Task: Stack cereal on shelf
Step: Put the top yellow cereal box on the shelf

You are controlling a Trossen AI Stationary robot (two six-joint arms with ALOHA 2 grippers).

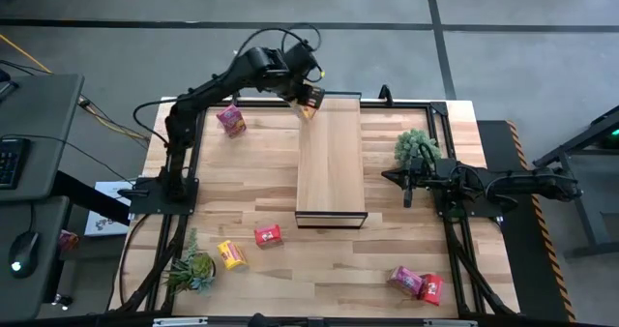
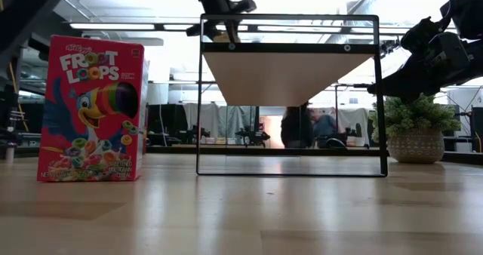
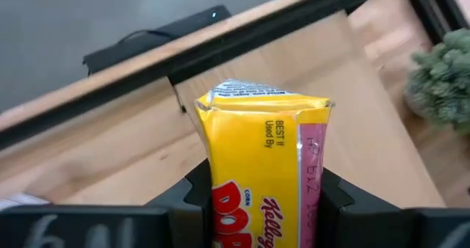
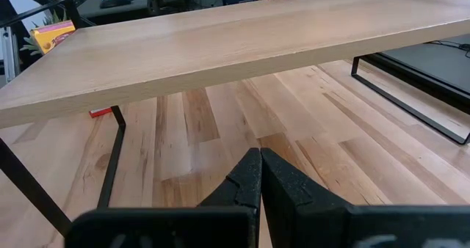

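My left gripper (image 1: 309, 101) is shut on a yellow cereal box (image 3: 261, 167) over the far left corner of the shelf (image 1: 331, 158), a long light-wood top on a dark frame. My right gripper (image 1: 407, 184) is shut and empty, low beside the shelf's right side. A pink box (image 1: 230, 119) lies on the table left of the shelf. A yellow box (image 1: 230, 255) and a red box (image 1: 268, 235) lie near the shelf's near left corner. A pink box (image 1: 406, 280) and a red box (image 1: 430, 288) lie at the near right. My left gripper pinches the yellow box between its two fingers (image 3: 192, 197), one on each of two opposite sides (image 3: 211, 182). The box's crimped end (image 3: 253, 94) sticks out past the fingertips. Whether the box touches the shelf top cannot be told.
A potted plant (image 1: 416, 148) stands right of the shelf, just beyond my right gripper. Another plant (image 1: 191, 269) stands at the near left. The red box stands upright in the low view (image 2: 90, 108). The room under the shelf top (image 4: 242, 35) is open.
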